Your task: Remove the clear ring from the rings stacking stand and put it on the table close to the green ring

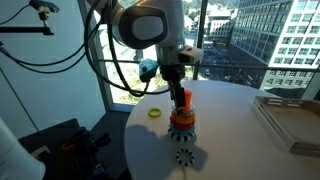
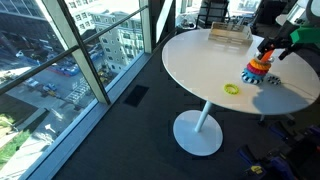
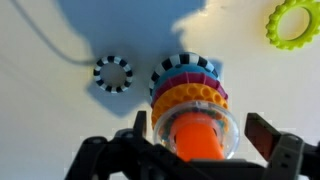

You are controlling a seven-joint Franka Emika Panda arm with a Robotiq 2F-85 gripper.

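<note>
Clear ring [image 3: 229, 128] sits topmost on the stand [image 3: 188, 95], between the spread fingers of my hand [image 3: 200, 135]. Light, stiff, slick, I judge; pinch its outer rim. Green ring [image 3: 293, 22] lies at two o'clock.

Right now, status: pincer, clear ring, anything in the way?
Pincer open, astride stand top. Clear ring unlifted on it. Green ring apart; striped ring beside stand.

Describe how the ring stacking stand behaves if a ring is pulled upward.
Probably light plastic, so the orange-red-pegged ring stacking stand may lift along. Its wide round base likely resists tipping. It could slide on the smooth white round table.
</note>
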